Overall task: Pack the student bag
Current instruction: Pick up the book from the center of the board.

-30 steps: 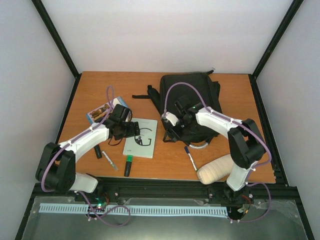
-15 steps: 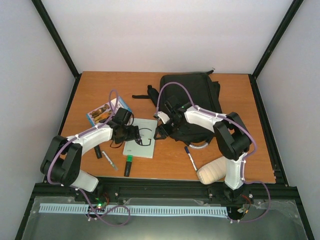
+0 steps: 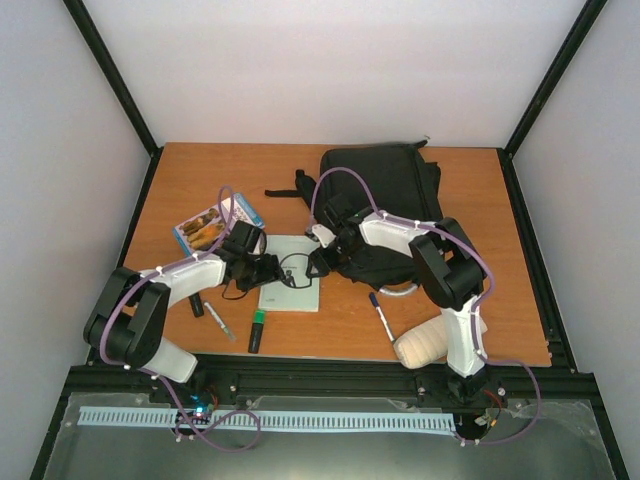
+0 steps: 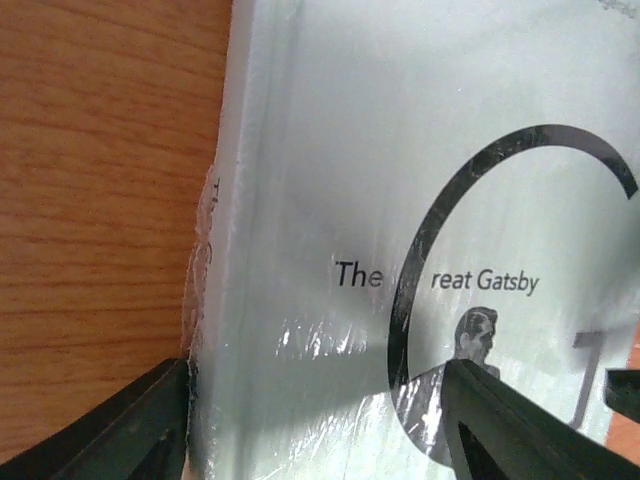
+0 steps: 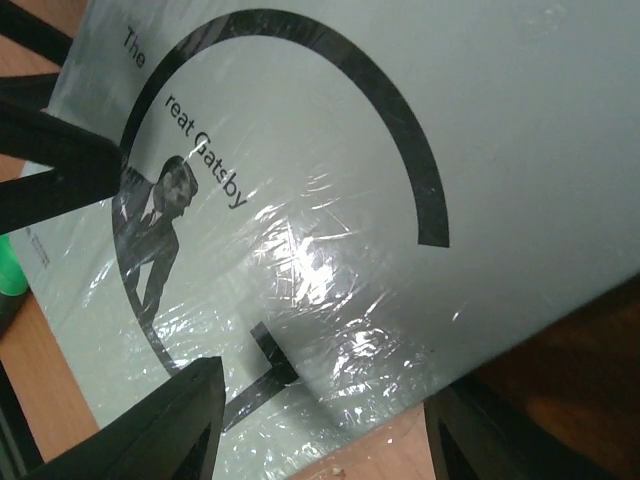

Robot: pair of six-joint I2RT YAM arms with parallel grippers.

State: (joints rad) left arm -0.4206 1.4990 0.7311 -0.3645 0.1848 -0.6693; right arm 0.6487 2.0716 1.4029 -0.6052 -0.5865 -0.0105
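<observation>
The student bag (image 3: 385, 185), a black backpack, lies flat at the back right of the table. A white plastic-wrapped book, "The Great Gatsby" (image 3: 292, 292) (image 4: 330, 180) (image 5: 330, 130), lies just left of it. My left gripper (image 3: 268, 268) (image 4: 320, 430) is open at the book's left edge, with one finger beside the spine and the other over the cover. My right gripper (image 3: 318, 262) (image 5: 320, 430) is open at the book's right edge, one finger over the cover and the other past the edge, next to the bag.
A colourful booklet (image 3: 215, 222) lies at the back left. A green highlighter (image 3: 257, 330), a thin marker (image 3: 218, 320) and a black marker (image 3: 197, 306) lie near the front. A pen (image 3: 382, 315) and a cream pouch (image 3: 430, 340) lie front right.
Both grippers have closed in on the book from either side and their jaws have narrowed. The right arm swung left off the bag. The book has shifted slightly right.
</observation>
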